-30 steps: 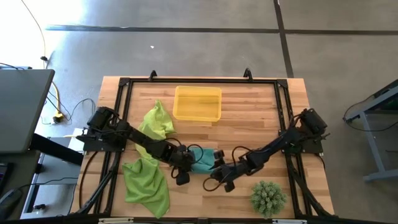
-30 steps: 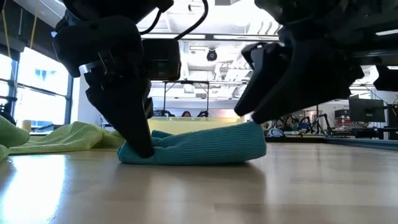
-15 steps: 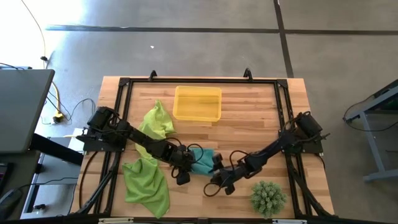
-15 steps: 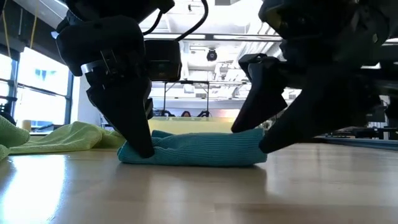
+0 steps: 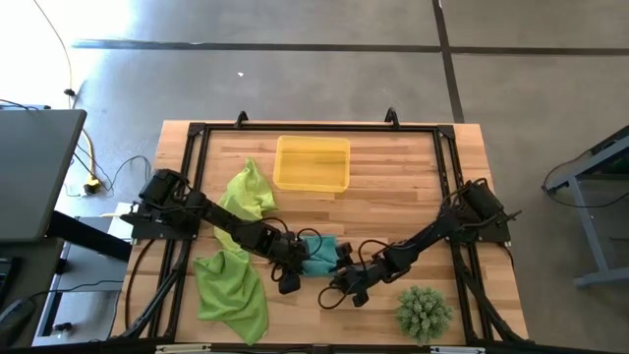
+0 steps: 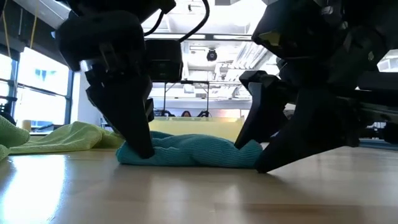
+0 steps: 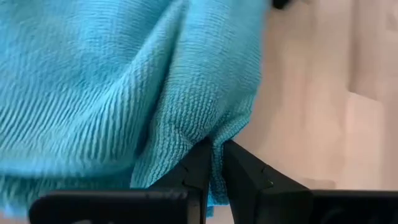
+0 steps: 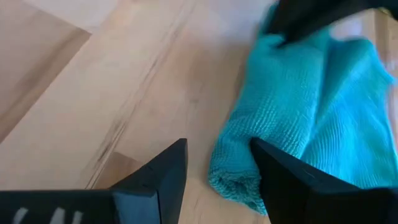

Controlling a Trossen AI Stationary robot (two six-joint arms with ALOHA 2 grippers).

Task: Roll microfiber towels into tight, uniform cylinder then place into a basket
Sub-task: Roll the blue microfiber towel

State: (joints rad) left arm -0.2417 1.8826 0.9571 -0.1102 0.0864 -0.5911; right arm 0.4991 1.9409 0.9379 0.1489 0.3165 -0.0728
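3 towels (image 5: 319, 254); 1 basket (image 5: 312, 183); 1 plant (image 5: 424, 311)

A: Where is the teal towel (image 5: 319, 254) lying?
B: Rolled into a loose, flattish bundle at the desk's front middle, ribbed weave showing.
A: The lime-green towels?
B: One (image 5: 248, 193) is sitting crumpled beside the basket (image 5: 312, 163); the other (image 5: 232, 292) is lying spread near the front left.
A: And the basket?
B: Sitting toward the back, translucent yellow.

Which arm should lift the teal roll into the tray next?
Probably left. The left tool is shut on the rolled teal microfibre towel; the right tool is open at its other end, gripping nothing. The translucent yellow plastic tray is empty.
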